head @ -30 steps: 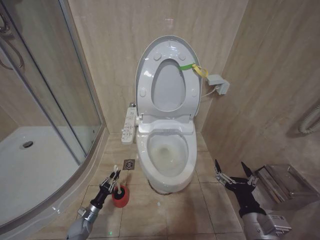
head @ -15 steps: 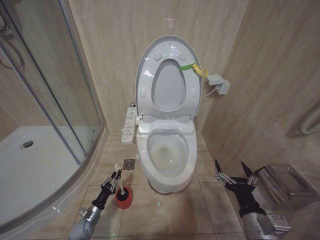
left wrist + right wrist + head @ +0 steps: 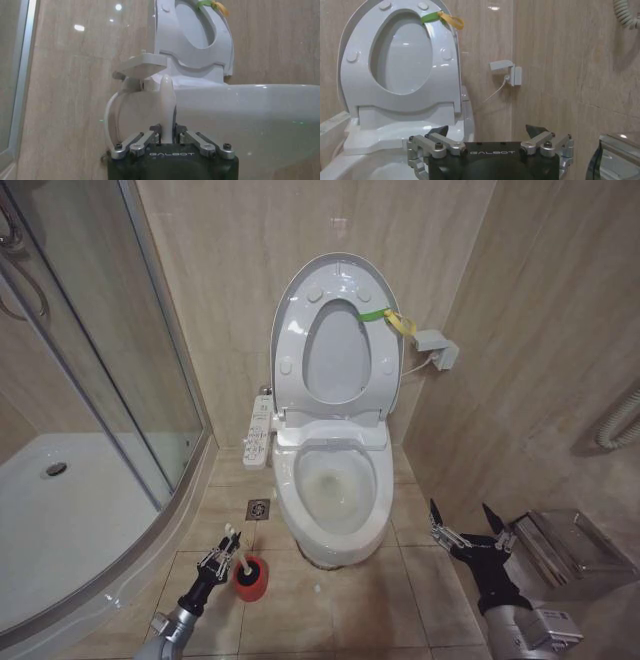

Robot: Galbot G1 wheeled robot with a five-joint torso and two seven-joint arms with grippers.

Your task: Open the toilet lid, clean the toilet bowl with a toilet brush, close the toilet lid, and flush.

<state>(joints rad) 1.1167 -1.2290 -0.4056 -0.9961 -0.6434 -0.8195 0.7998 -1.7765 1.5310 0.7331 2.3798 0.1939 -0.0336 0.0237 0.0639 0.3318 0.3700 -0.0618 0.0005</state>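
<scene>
The toilet lid (image 3: 338, 352) stands raised against the back wall with the ring seat (image 3: 295, 330) up in front of it and a yellow-green band (image 3: 391, 317) at its edge. Below is the toilet bowl (image 3: 336, 492), uncovered. On the floor to its left, my left gripper (image 3: 224, 554) is shut on the thin white handle of the toilet brush (image 3: 233, 541), whose head sits in the red holder (image 3: 251, 574). The left wrist view shows that handle (image 3: 166, 101) clamped between the fingers beside the bowl (image 3: 260, 112). My right gripper (image 3: 467, 532) hangs open, low and right of the bowl.
A glass shower enclosure (image 3: 110, 380) with a white tray (image 3: 60, 520) fills the left. A white remote panel (image 3: 259, 432) hangs beside the bowl, a floor drain (image 3: 258, 508) lies near it. A wall box (image 3: 437, 348) and a metal holder (image 3: 570, 550) are at the right.
My left gripper has drawn slightly back toward me while gripping the brush handle, and the red holder has shifted a little to the right. The right arm has not moved.
</scene>
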